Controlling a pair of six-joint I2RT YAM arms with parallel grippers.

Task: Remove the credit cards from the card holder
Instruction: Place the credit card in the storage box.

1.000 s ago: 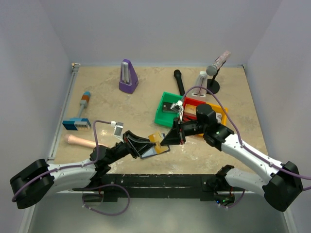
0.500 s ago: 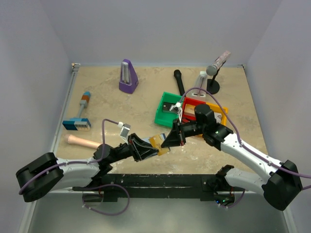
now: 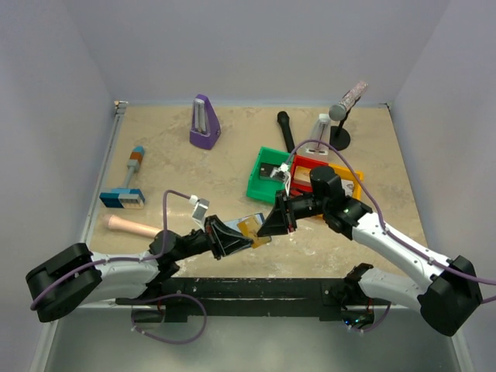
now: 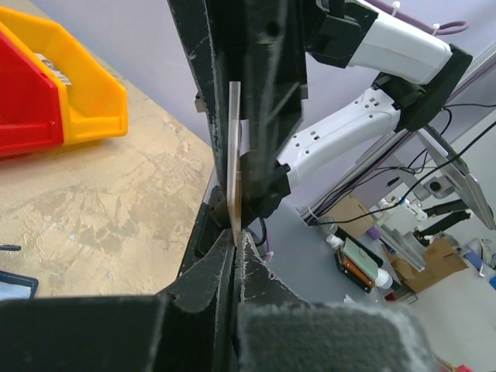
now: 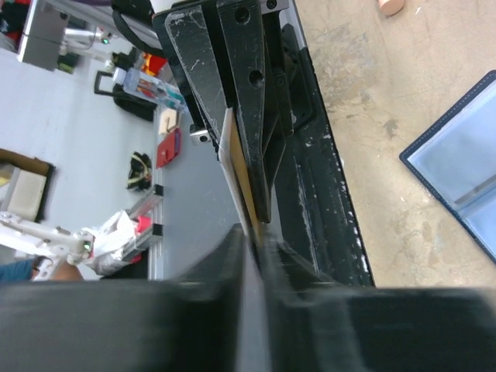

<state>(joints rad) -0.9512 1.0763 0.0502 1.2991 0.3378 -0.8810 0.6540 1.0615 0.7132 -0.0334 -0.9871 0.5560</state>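
One tan card [image 3: 248,226] is pinched at one edge. The left gripper [image 4: 232,242] is closed tight on one end and the right gripper [image 5: 253,232] is opening on the other. The holder [image 5: 459,152] is laid open on the table [image 3: 178,174] just beside them. Bare table is seen to their far left, and the green bin [image 3: 254,186] is set near behind.

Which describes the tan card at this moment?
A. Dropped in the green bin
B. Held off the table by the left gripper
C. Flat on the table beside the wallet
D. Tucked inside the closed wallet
B: the tan card shows edge-on with the left gripper shut on one end and the right gripper opening on the other, while the card holder lies open on the table, apart from it.
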